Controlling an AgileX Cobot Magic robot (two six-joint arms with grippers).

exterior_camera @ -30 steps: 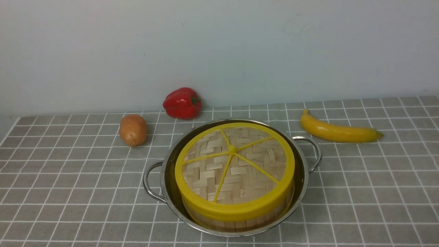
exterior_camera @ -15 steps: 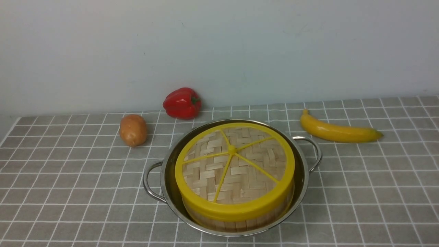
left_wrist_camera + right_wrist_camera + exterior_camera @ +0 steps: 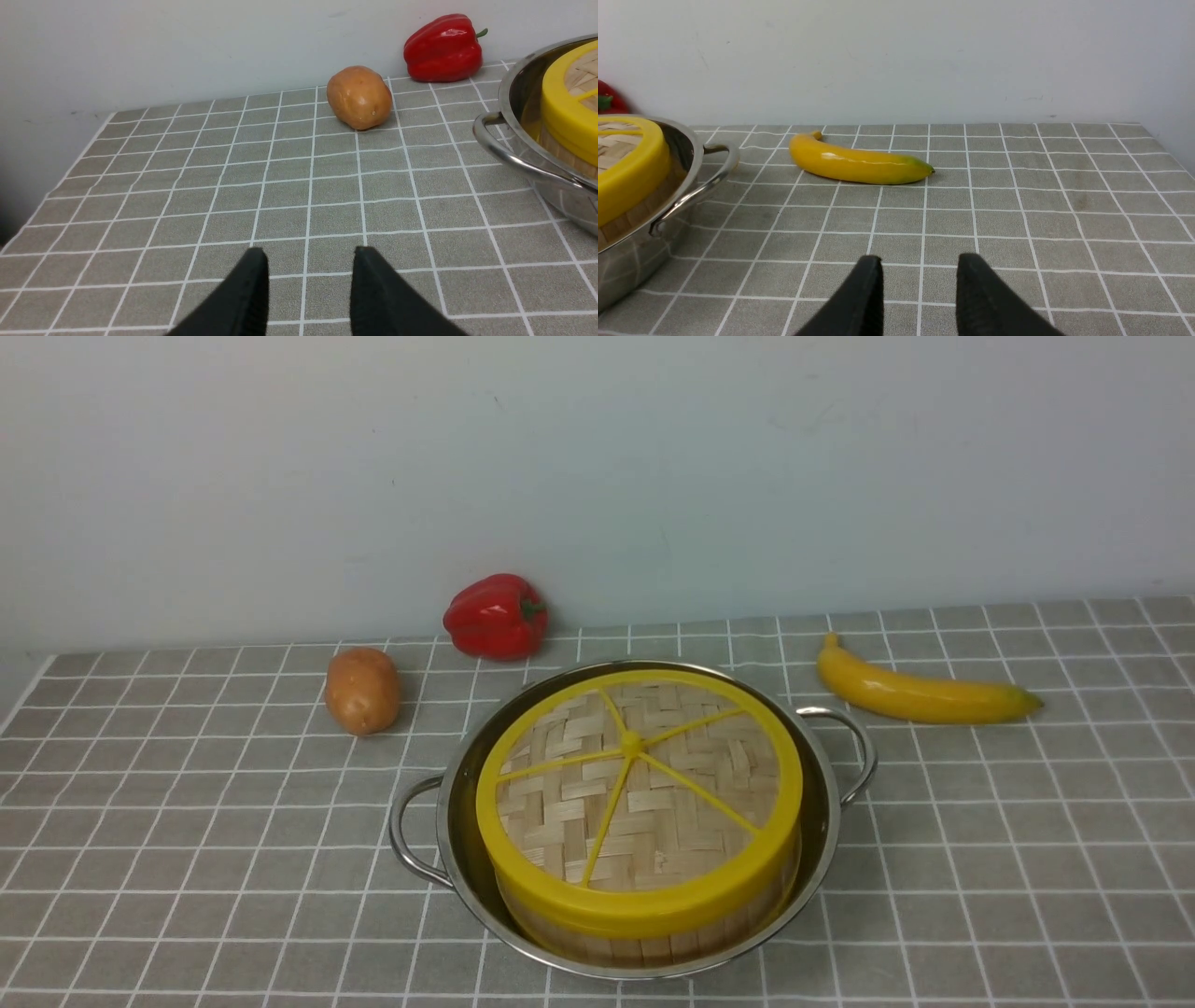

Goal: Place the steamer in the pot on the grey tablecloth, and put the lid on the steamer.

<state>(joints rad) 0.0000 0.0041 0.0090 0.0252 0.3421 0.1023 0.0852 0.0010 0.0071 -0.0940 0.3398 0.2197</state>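
Sitting inside the pot [image 3: 635, 821] on the grey tablecloth [image 3: 187, 840], the steamer [image 3: 653, 933] is already capped by the lid [image 3: 639, 793], whose yellow rim lies level on the basket. Both claws are seen only in the wrist views. The left gripper [image 3: 310, 270] is held with its jaws parted and nothing between them; the pot's looped handle is off to one side of it, well apart, and a potato [image 3: 359, 97] and a red pepper [image 3: 443, 47] lie ahead. The right gripper [image 3: 920, 275] is likewise parted and empty, with a banana [image 3: 857, 164] ahead and the pot to its other side. The task is judged complete. Should the lid need reseating, it is judged light, stiff and somewhat slippery at its rim, so it is best pinched across that thick rim.
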